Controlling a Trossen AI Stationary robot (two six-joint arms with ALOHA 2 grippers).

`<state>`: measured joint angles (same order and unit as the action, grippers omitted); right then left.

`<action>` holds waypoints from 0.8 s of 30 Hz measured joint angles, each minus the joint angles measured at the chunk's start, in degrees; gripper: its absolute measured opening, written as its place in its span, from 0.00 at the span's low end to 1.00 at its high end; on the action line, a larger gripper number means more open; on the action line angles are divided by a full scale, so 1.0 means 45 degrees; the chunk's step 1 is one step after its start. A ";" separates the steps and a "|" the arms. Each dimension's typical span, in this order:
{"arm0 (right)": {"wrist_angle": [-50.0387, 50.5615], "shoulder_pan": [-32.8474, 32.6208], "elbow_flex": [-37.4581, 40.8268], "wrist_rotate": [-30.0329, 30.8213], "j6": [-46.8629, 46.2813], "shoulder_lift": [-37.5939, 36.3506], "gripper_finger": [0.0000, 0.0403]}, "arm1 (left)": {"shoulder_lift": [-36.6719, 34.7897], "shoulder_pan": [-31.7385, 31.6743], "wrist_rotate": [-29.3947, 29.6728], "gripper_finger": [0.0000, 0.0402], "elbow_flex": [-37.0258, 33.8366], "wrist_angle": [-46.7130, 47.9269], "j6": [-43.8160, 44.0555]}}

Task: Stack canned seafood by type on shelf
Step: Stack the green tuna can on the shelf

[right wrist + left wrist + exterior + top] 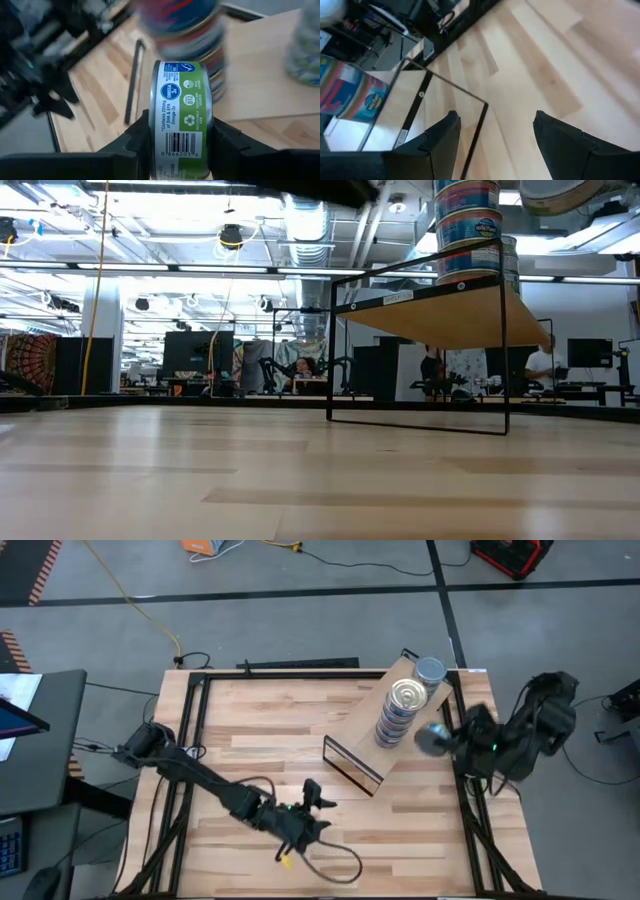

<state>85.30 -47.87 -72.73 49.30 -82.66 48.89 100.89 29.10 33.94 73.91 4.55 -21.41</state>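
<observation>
Right gripper (177, 142) fingers clamp a tin (181, 115) on edge beside the shelf (365, 730): rigid, smooth, likely slippery. Left gripper (495, 135) fingers spread, empty.

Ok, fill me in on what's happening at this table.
The right gripper is shut on a green-labelled tin, carrying it beside the shelf. Two stacks of tins already stand on the shelf: a taller one with a gold lid on top and another behind it. The left gripper moves, open, over the tabletop, holding nothing.
</observation>
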 joint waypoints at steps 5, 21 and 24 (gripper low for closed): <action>0.0009 0.1009 -0.0010 0.0127 0.0235 -0.1507 0.42 | -0.0471 -0.1252 -0.2467 0.60 -0.0685 -0.0443 -0.1502; -0.3412 0.3013 -0.0010 0.3816 0.3809 -0.3906 0.41 | -0.2749 -0.3606 -0.7519 0.60 -0.2352 -0.2594 -0.3185; -0.3397 0.3306 -0.0010 0.3978 0.3805 -0.4463 0.41 | -0.2771 -0.3651 -0.7526 0.60 -0.2352 -0.2699 -0.3708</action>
<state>70.01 -32.99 -72.77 67.20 -65.53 28.80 88.42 12.67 0.08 63.33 -7.60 -38.09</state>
